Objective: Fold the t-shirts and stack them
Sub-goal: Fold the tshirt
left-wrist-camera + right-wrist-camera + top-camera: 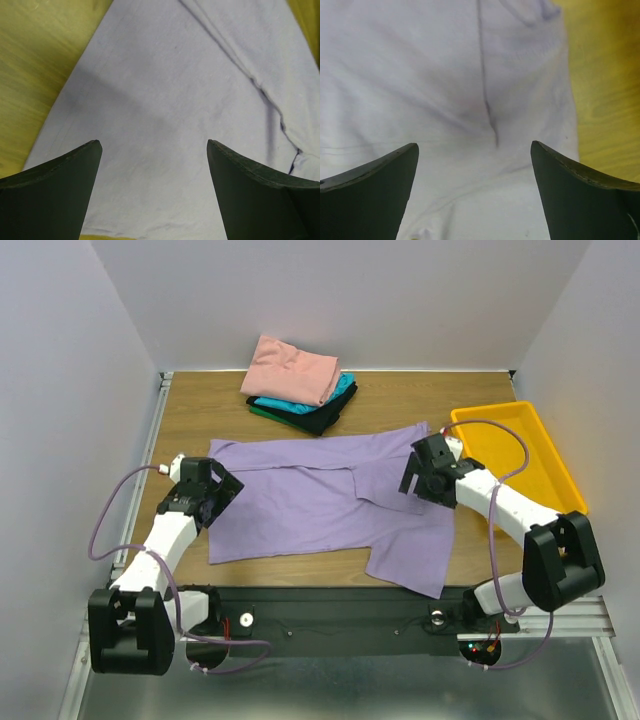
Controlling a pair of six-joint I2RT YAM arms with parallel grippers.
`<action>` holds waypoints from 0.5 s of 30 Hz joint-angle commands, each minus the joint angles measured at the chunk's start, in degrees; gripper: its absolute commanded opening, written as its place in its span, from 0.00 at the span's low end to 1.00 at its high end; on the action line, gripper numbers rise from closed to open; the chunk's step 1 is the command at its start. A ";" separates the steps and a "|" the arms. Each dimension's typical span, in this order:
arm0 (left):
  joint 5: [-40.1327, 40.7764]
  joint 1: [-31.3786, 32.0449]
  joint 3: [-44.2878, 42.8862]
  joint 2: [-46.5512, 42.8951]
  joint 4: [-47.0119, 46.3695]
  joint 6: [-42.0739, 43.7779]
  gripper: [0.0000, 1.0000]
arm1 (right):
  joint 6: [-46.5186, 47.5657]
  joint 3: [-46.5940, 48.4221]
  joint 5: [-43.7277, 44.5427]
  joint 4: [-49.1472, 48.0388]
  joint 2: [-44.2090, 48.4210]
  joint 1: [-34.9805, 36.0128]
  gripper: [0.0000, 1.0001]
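Note:
A light purple t-shirt [320,500] lies spread on the wooden table, one sleeve hanging toward the near edge. My left gripper [214,502] is open over the shirt's left edge; the cloth [165,100] fills the left wrist view between the fingers. My right gripper [413,485] is open over the shirt's right part, with cloth [470,100] under it and a seam running down the middle. A stack of folded shirts stands at the back: salmon-pink [292,368] on top, then teal [340,392], black [318,418] and green [268,412].
A yellow plastic tray [520,455] stands at the right edge of the table, close behind my right arm. White walls close in the table on three sides. A black rail runs along the near edge.

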State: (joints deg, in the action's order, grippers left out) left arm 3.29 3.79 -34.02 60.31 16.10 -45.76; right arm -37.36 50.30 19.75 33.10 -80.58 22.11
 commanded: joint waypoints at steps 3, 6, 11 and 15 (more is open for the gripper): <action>0.75 0.25 -9.38 7.08 -6.78 1.46 0.98 | 3.70 11.03 3.62 -2.16 -2.56 -0.14 1.00; 0.40 0.25 -15.44 13.76 -9.41 3.04 0.98 | 5.54 16.65 1.01 -5.23 -8.60 -0.48 1.00; -3.02 0.08 -22.66 26.83 -13.02 5.59 0.98 | 7.48 25.87 -3.84 -8.75 -18.90 -0.92 1.00; -6.54 0.08 -27.32 35.73 -14.25 8.31 0.98 | 8.01 29.75 -6.91 -10.51 -26.28 -2.59 1.00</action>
State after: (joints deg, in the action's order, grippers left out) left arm -0.10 3.75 -58.30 91.57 4.16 -40.86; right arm -30.92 75.81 16.21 26.02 -102.85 21.32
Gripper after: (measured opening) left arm 0.985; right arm 0.998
